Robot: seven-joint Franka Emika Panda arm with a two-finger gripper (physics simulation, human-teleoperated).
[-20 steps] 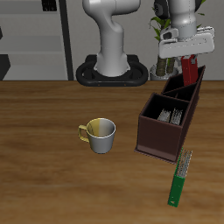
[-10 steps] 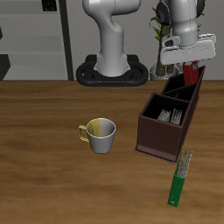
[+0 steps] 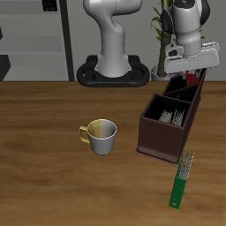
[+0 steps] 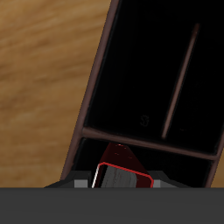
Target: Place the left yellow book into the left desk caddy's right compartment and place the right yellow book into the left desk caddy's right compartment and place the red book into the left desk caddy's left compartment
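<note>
From the exterior view, we see the gripper (image 3: 189,71) above the far end of the left desk caddy (image 3: 170,121), pinching the red book (image 3: 191,78), which hangs partly over the far bin. Two grey-tan books stand in the near bin, the right compartment (image 3: 168,116). A mug (image 3: 101,136) sits on the worktop (image 3: 53,177), and a slim green book (image 3: 182,179) stands near the front edge.

In the wrist view, we look down on the red book (image 4: 122,163) against the gripper body, with the caddy's dark bins (image 4: 157,79) open below.
</note>
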